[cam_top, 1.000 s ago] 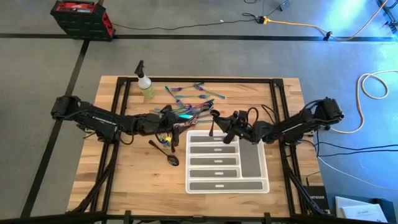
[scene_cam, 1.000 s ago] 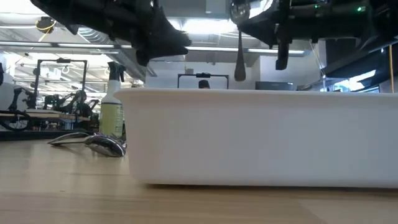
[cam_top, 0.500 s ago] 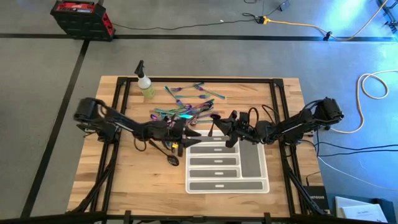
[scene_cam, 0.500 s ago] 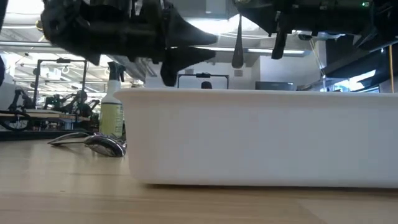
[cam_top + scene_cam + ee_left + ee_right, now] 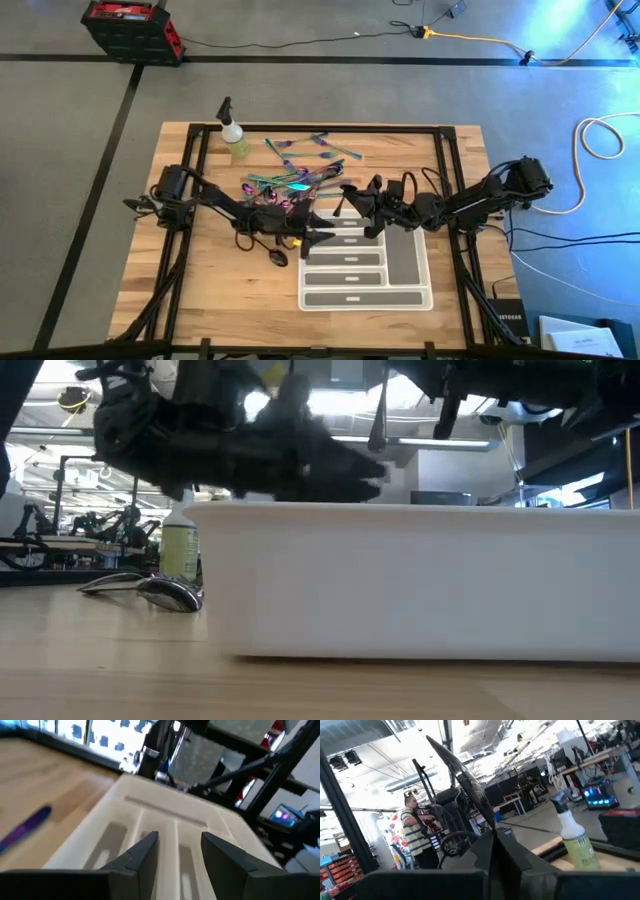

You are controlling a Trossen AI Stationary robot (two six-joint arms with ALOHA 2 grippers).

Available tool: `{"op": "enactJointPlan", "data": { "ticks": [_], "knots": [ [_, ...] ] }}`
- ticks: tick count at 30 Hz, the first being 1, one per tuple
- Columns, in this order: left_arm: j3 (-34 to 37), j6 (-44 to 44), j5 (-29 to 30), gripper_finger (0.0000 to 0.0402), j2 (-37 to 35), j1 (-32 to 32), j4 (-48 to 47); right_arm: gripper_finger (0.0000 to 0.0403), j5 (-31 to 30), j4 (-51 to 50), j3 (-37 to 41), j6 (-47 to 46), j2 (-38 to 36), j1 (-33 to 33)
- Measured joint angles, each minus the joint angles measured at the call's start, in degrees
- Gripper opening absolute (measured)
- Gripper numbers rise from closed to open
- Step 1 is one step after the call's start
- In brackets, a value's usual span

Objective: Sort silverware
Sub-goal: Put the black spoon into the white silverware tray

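Observation:
A dark spoon (image 5: 465, 777) hangs from my right gripper (image 5: 352, 207), which is shut on it above the far left corner of the white compartment tray (image 5: 405, 258). My left gripper (image 5: 322, 236) reaches level over the tray's left edge. Its fingers are open, and only the tray's compartments (image 5: 135, 800) show between them. Iridescent silverware (image 5: 295, 180) lies in a loose heap on the table beyond the tray. A lone dark spoon (image 5: 272, 252) lies flat on the wood left of the tray. My right gripper pinches the dark spoon by one end (image 5: 487, 832) between its two shut fingertips. The spoon (image 5: 378, 420) hangs below the fingers, clear of the tray and the table.
A yellow-green spray bottle (image 5: 236, 140) stands at the table's far left. More iridescent pieces (image 5: 320, 148) lie near the far edge. One purple piece (image 5: 25, 827) lies on the wood beside the tray. A person (image 5: 415, 830) stands in the room beyond.
My left gripper has swung from over the silverware heap toward the tray, coming down and levelling out over its left edge. My right gripper has tipped up a little, and the hanging spoon's lower end has risen with it.

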State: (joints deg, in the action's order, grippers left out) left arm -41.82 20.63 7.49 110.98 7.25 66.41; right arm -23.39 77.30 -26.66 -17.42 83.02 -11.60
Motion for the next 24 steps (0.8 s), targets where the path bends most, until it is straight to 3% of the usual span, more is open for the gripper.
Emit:
{"op": "enactJointPlan", "data": {
  "ticks": [6,12,17,24],
  "knots": [
    [-6.8,-6.5,0.8,0.0137,2.5,1.0,-0.7,0.0,1.8,-1.1,-2.9,2.8,0.3,0.0],
    [-8.9,-10.6,7.7,0.0137,2.5,1.3,-1.9,0.0,2.4,-1.1,-3.5,4.3,0.3,0.0],
    [-8.9,-15.3,13.9,0.0137,2.5,2.8,-0.3,0.0,-0.1,-0.9,-3.5,5.9,0.3,0.0],
    [-8.9,-18.6,17.9,0.0136,2.5,4.7,0.7,0.0,-6.5,-0.9,-3.5,11.6,0.5,0.0]
  ]
}}
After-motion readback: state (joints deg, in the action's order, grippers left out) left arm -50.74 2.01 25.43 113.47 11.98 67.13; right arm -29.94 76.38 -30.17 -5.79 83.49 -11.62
